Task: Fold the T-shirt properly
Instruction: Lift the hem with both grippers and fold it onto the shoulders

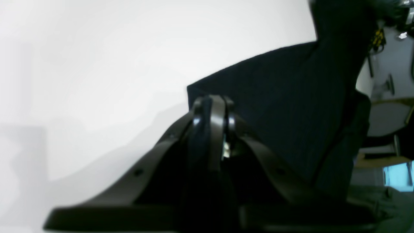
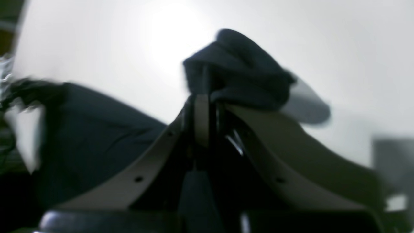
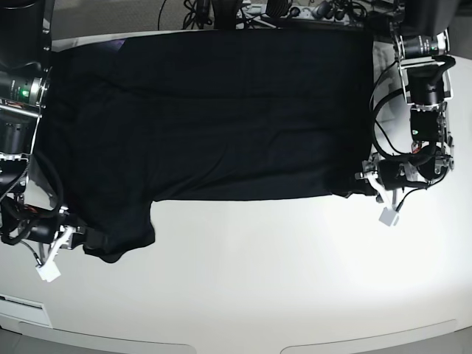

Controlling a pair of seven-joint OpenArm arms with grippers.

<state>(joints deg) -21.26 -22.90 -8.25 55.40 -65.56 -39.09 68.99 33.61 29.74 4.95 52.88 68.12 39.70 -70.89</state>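
Note:
The black T-shirt (image 3: 214, 110) lies spread plain side up across the far half of the white table (image 3: 258, 280); no print shows. My left gripper (image 1: 212, 102) is shut on the T-shirt's near right corner (image 1: 284, 106), and shows at the right of the base view (image 3: 363, 181). My right gripper (image 2: 203, 97) is shut on a bunched fold of the T-shirt (image 2: 239, 74), at the sleeve end on the left of the base view (image 3: 88, 240). Both grippers are well above the table.
Cables and equipment (image 3: 280, 11) crowd the table's far edge. The arm bases stand at the far left (image 3: 22, 81) and far right (image 3: 424, 51). The near half of the white table shows bare.

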